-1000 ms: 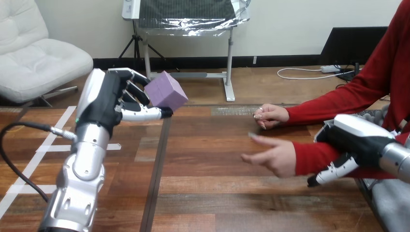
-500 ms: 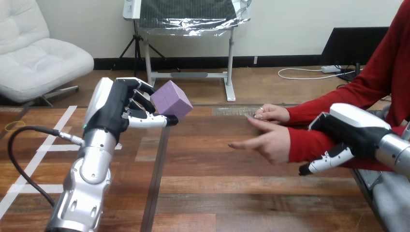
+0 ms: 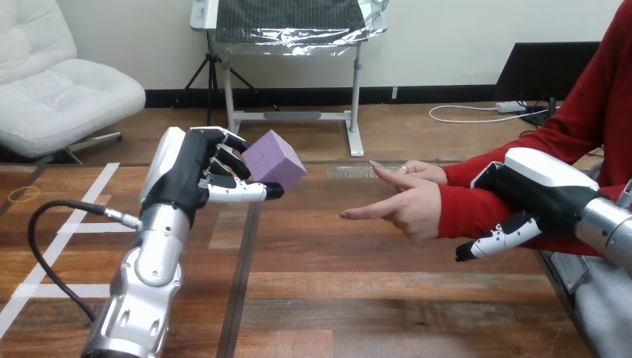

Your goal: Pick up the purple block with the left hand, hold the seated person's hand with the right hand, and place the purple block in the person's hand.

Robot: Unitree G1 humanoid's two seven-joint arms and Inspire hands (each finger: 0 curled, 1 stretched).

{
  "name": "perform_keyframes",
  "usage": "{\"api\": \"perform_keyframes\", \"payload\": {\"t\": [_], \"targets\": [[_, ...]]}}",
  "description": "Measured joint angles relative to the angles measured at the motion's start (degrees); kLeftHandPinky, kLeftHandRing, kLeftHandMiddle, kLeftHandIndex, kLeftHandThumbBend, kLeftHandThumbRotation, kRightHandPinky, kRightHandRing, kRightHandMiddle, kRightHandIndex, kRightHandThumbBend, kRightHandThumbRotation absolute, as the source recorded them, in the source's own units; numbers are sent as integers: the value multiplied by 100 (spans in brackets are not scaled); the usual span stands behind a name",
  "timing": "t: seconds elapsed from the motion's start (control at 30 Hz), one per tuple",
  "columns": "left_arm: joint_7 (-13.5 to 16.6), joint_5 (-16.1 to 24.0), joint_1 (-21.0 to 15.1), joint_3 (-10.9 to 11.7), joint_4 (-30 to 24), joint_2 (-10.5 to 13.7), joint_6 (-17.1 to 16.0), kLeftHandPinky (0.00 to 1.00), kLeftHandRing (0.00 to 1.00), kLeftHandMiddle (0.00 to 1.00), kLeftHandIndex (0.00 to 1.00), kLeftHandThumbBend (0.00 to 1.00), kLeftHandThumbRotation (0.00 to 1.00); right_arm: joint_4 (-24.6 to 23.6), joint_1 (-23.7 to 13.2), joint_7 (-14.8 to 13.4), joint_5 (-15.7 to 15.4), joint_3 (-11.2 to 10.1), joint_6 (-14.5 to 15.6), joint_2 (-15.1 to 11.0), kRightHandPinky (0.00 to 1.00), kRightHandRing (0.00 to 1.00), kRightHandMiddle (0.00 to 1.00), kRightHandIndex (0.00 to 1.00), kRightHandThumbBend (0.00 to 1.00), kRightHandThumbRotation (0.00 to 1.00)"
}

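- Block [image 3: 276,158]: purple cube, plain faces, tilted on a corner, held up over the table [image 3: 335,298] left of centre, pinched between the thumb and fingers of the left hand [image 3: 195,175]
- Person's hand [image 3: 408,210]: right of centre, fingers pointing left toward the block, well apart from it; right hand [image 3: 533,198] lies against the red sleeve behind it

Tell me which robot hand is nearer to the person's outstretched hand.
Right. The right hand is on the forearm just behind the person's outstretched hand; the left hand, gripping the purple block, is apart, to its left.
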Motion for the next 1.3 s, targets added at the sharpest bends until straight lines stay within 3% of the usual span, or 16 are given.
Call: {"api": "perform_keyframes", "payload": {"t": [0.6, 1.3], "targets": [[68, -14, -176, -39, 435, -275, -98, 27, 34, 40, 43, 75, 0, -80, 40, 10, 83, -26, -151, 5, 20, 20, 25, 27, 86, 33], [136, 12, -754, -280, 1437, -649, -464, 28, 35, 42, 44, 74, 0, -326, 143, 30, 113, -29, -180, 56, 18, 19, 24, 26, 88, 38]]}}
